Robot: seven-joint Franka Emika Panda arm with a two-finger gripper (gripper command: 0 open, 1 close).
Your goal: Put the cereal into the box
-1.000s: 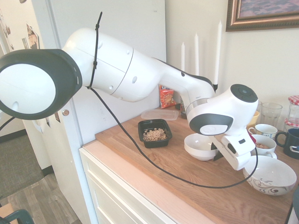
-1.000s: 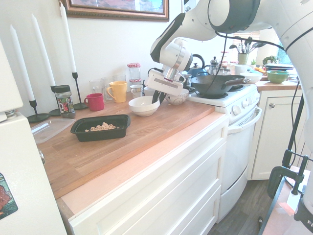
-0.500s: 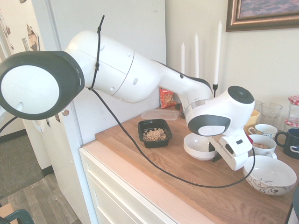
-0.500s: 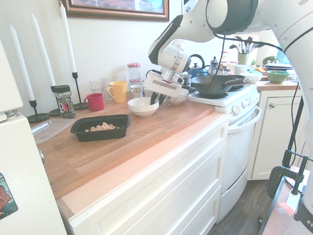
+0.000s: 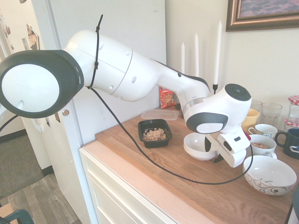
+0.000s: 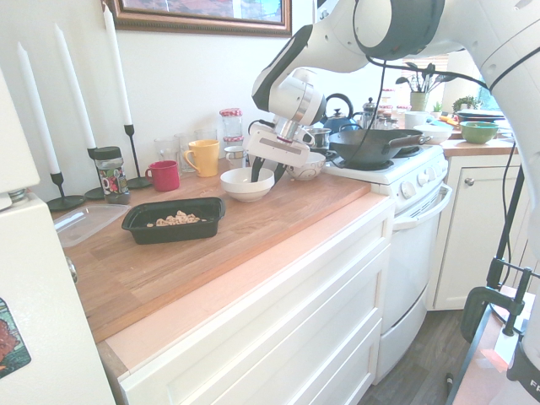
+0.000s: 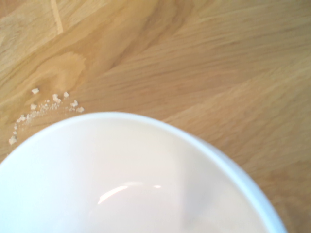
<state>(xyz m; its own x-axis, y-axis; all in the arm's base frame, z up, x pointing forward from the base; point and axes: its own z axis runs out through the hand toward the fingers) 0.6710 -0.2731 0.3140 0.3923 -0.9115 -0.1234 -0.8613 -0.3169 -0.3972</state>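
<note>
On the bench (image 5: 187, 172), the cereal (image 5: 154, 134) lay in the box (image 5: 154, 132), while the tool (image 6: 257, 175), fingers apart at the white bowl (image 6: 246, 182), could tip it if lifted carelessly.

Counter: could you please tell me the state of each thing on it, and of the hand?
Box: upright, open, holds cereal.
White bowl: upright, empty, hand's fingers at its rim.
Lid: off, flat behind the box.
Hand: at the white bowl; partly open, still opening.
Patterned bowl: upright, empty.
Crumbs: scattered beside the white bowl.
</note>
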